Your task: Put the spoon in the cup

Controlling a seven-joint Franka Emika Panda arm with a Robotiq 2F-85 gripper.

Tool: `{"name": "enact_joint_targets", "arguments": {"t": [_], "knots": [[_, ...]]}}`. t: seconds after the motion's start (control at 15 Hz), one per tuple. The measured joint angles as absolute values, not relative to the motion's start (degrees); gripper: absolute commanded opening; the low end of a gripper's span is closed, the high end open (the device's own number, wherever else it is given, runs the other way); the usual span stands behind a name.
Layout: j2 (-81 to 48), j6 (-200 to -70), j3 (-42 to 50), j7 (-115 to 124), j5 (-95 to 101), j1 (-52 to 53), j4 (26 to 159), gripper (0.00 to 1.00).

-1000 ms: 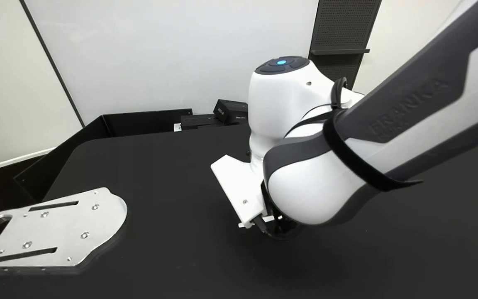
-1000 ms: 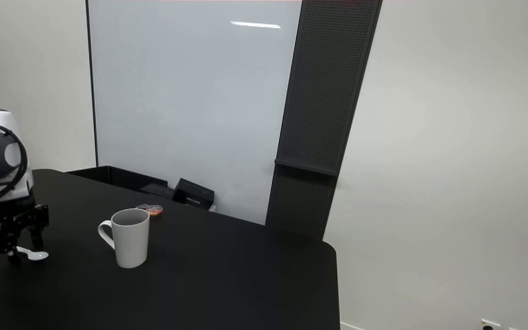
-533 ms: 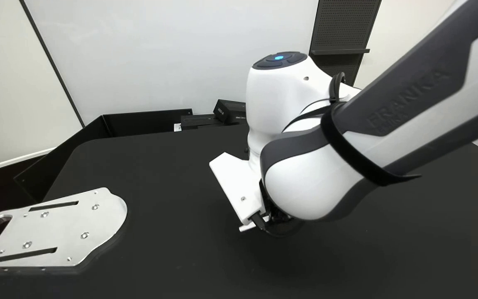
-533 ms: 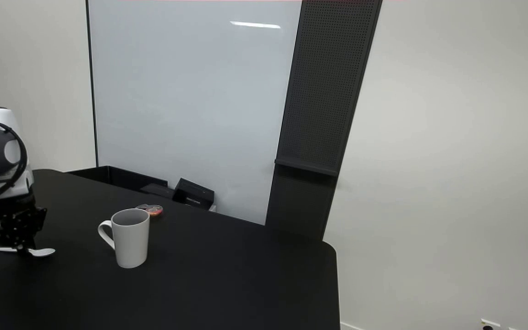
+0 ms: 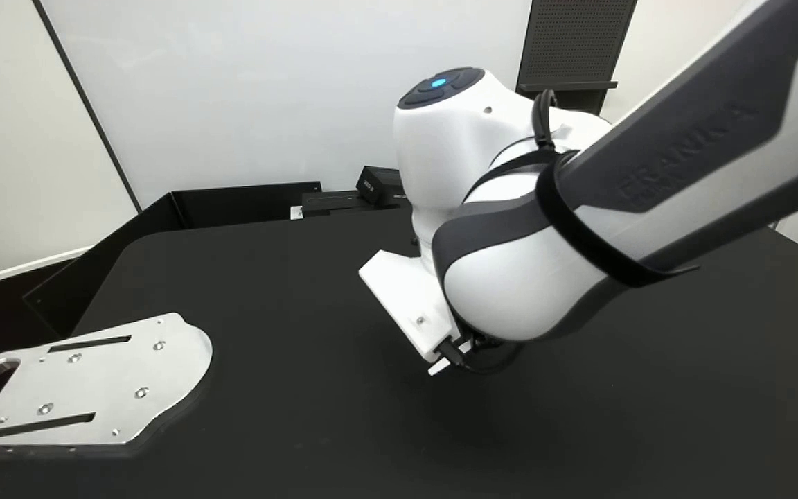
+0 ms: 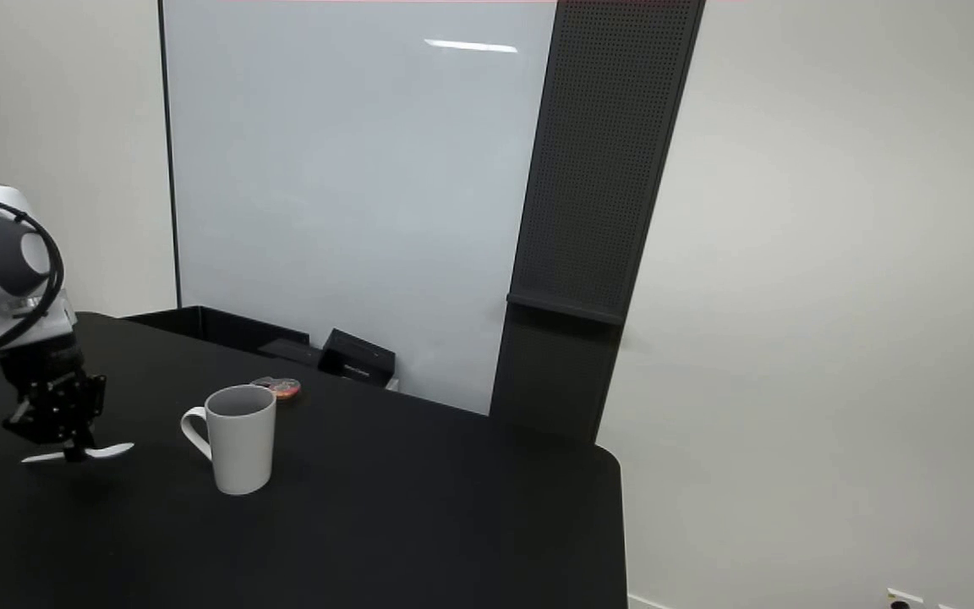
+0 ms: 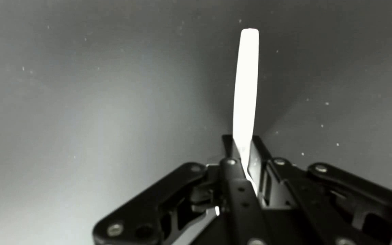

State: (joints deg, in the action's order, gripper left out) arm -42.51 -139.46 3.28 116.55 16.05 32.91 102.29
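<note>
The white spoon (image 7: pixel 246 81) is pinched between the fingers of my gripper (image 7: pixel 243 145), its handle reaching forward in the wrist view. In an exterior view my gripper (image 6: pixel 77 452) holds the spoon near its middle; the bowl (image 6: pixel 111 451) points toward the cup and tips slightly up. It appears to hang just above the dark table. The white cup (image 6: pixel 242 448) stands upright to the right, its handle facing the gripper, with a gap between it and the spoon. In an exterior view a bit of the spoon (image 5: pixel 440 366) shows under the wrist, and no cup is visible there.
A small reddish round object (image 6: pixel 280 387) lies just behind the cup. Black boxes (image 6: pixel 358 355) sit past the table's back edge. A silver metal plate (image 5: pixel 108 378) with slots lies at the table's other side. The arm (image 5: pixel 510 277) covers much of an exterior view.
The jaws have come together on the spoon. Since then gripper and spoon have risen a little and moved toward the cup. The cup has stayed in place.
</note>
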Motion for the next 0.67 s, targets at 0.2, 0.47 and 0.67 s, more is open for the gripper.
{"name": "enact_joint_targets", "arguments": {"t": [0.2, 0.47, 0.67], "knots": [[-41.1, -134.6, 5.3, 116.6, 21.3, 34.7, 101.2, 0.03], [-38.8, -129.1, 7.1, 117.0, 29.4, 37.0, 101.0, 0.03], [-37.5, -125.9, 7.2, 117.5, 35.1, 37.9, 100.7, 0.03]]}}
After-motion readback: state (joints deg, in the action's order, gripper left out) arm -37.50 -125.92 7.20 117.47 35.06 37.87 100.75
